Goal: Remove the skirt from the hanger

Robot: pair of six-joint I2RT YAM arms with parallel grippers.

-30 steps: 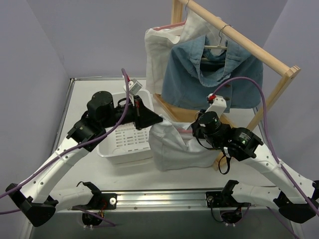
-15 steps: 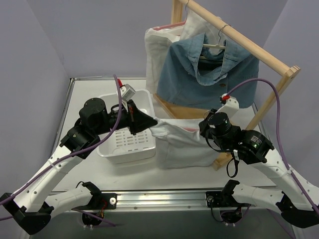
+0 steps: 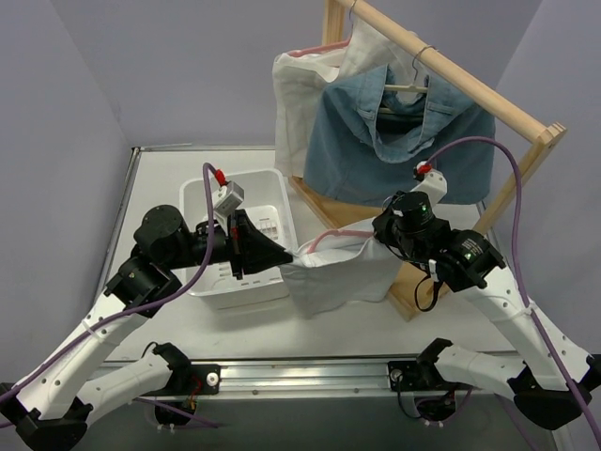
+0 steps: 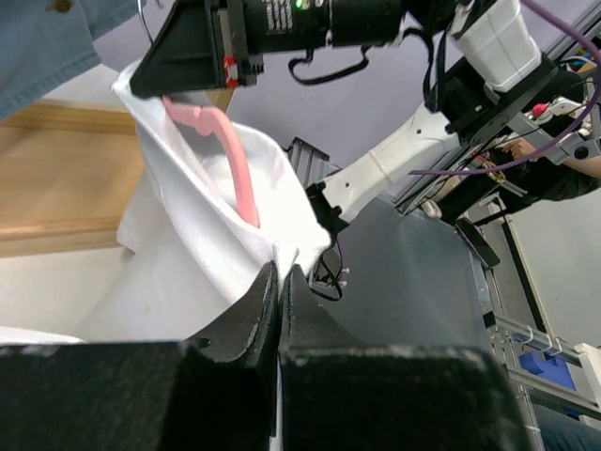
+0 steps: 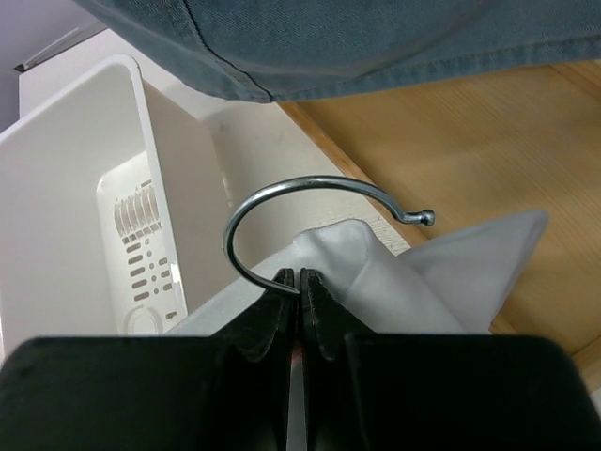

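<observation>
The white skirt (image 3: pixel 343 277) hangs stretched between my two grippers above the table, still on its pink hanger (image 3: pixel 324 240). My left gripper (image 3: pixel 286 256) is shut on the skirt's left edge; in the left wrist view its jaws (image 4: pixel 282 268) pinch the white cloth, with the pink hanger (image 4: pixel 233 150) curving inside the skirt (image 4: pixel 202 221). My right gripper (image 3: pixel 374 233) is shut on the hanger. In the right wrist view its jaws (image 5: pixel 299 275) clamp the base of the metal hook (image 5: pixel 226 241), with the skirt (image 5: pixel 376 272) bunched just beyond.
A white slotted basket (image 3: pixel 192 202) sits under my left arm and appears as the basket (image 5: pixel 66 188) in the right wrist view. Behind stands a wooden rack (image 3: pixel 488 99) with a denim shirt (image 3: pixel 376 150) and a white garment (image 3: pixel 296 94) hung on it.
My left gripper has drawn back toward the near side with the skirt's edge. My right gripper has moved the hanger slightly back. The skirt is bunched narrower, with more pink hanger showing.
</observation>
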